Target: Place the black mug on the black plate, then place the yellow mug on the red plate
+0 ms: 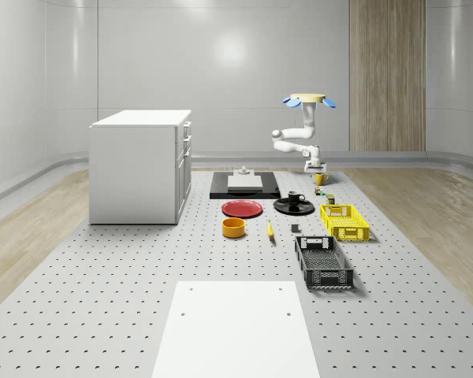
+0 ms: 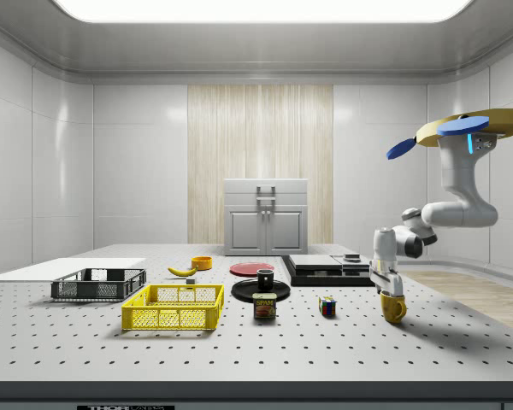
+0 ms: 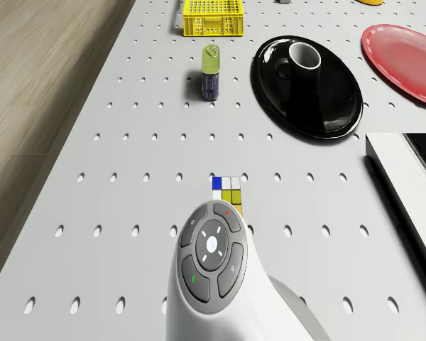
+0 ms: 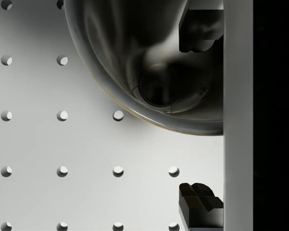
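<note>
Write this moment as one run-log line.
black mug: on black plate | drone: hovering over table | gripper: open, down at yellow mug | red plate: bare

black mug (image 3: 304,57) sits on black plate (image 3: 309,89), red plate (image 3: 405,60) beside.

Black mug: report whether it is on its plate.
On. The black mug stands upright on the black plate, seen also in the side view.

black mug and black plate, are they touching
Touching. The side view shows the black mug standing on the black plate; the drone view shows it resting inside the rim.
</note>
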